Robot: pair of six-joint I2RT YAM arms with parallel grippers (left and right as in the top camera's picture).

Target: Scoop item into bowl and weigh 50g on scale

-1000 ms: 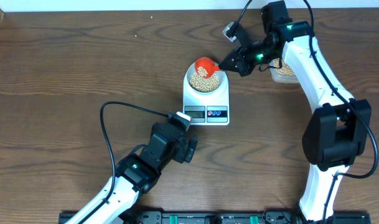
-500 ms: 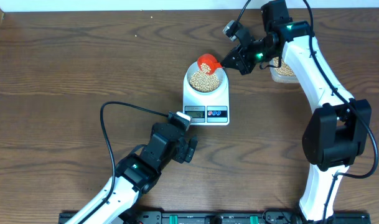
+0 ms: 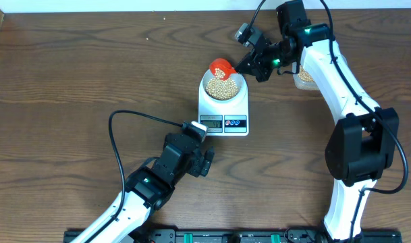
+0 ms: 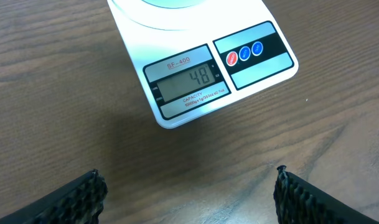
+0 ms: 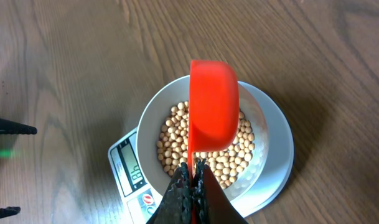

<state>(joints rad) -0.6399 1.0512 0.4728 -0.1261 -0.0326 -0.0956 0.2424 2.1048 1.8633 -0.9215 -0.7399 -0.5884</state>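
Observation:
The white bowl (image 3: 224,86) sits on the white scale (image 3: 224,111) and holds many tan beans (image 3: 223,88). The scale's display (image 4: 187,81) reads 48. My right gripper (image 3: 249,65) is shut on the handle of a red scoop (image 3: 221,69), held tipped over the bowl's far rim. In the right wrist view the scoop (image 5: 213,113) hangs over the beans (image 5: 236,157) in the bowl (image 5: 267,163), gripped at its handle by the right gripper (image 5: 192,176). My left gripper (image 4: 188,190) is open and empty, just in front of the scale (image 4: 195,59).
A clear plastic tub of beans (image 3: 307,76) stands at the back right, partly hidden by my right arm. A black cable (image 3: 134,116) loops from my left gripper to my left arm, above the wooden table.
The red scoop has barely moved and stays tipped over the bowl's far rim. The right arm shifted slightly left. The left arm has not moved.

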